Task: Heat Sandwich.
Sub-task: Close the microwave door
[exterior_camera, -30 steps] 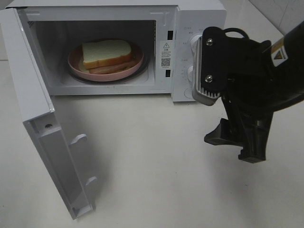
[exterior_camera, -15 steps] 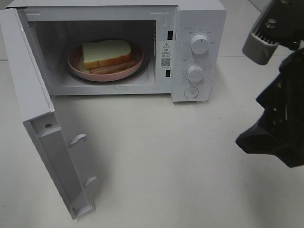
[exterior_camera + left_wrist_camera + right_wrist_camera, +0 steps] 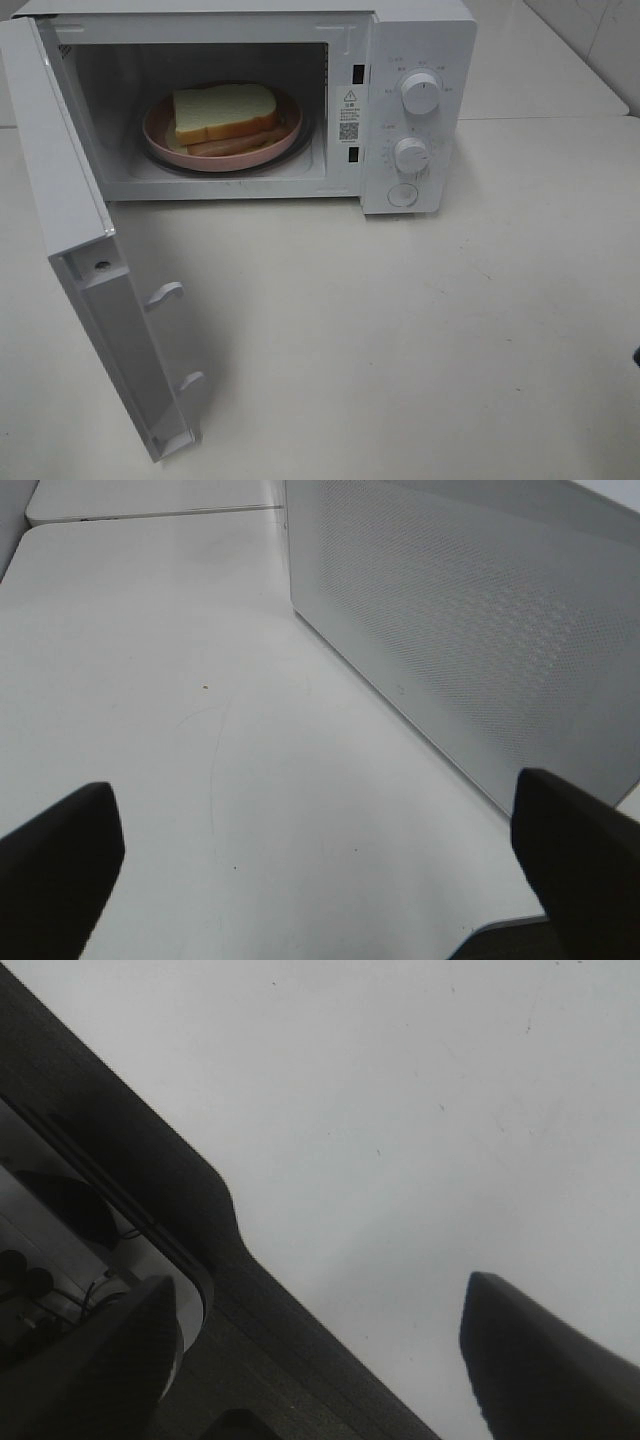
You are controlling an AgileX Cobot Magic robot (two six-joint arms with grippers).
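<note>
Since right gripper [image 3: 320,1360], jaws spread, has cleared overhead view, sandwich [image 3: 225,112] loaded in microwave [image 3: 425,40] — door [image 3: 90,255] open, close next; left gripper [image 3: 320,865] spread too, empty.

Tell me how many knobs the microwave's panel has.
2: the upper knob near the top of the panel, the lower knob just below it. A round button sits beneath both.

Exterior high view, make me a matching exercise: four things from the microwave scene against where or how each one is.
1 sandwich of pale bread with orange-brown filling
2 round pink plate
3 white microwave door
4 upper white round dial

a swung open
b on the control panel
c lying on the plate
d under the sandwich

Pairs: 1-c, 2-d, 3-a, 4-b.
</note>
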